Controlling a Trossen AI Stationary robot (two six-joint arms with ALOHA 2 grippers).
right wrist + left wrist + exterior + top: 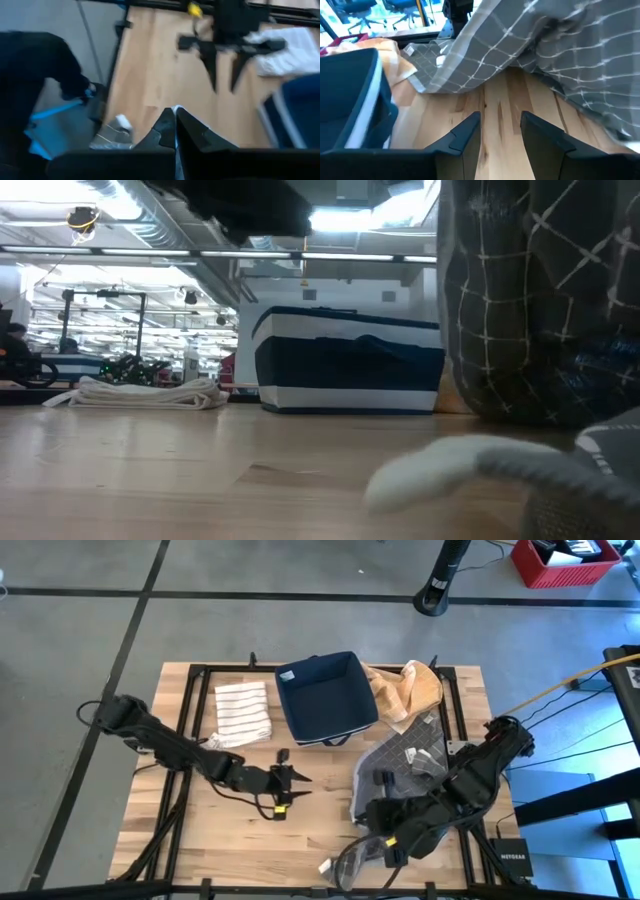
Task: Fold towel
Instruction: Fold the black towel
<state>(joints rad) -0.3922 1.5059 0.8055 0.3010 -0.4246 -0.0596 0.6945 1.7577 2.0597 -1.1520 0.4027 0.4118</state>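
Grey checked towel (400, 765) hangs pinched in the right gripper (175, 120), lifting its corner for folding; left gripper (290, 783) waits spread, mid-surface.

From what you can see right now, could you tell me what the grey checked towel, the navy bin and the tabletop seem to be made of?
Grey checked towel: soft woven cloth, matte; it drapes and creases. Navy bin: probably fabric over stiffened walls, matte; its sides stand upright, with a pale band in the low view. Tabletop: light wood, smooth; grain lines and plank seams show.
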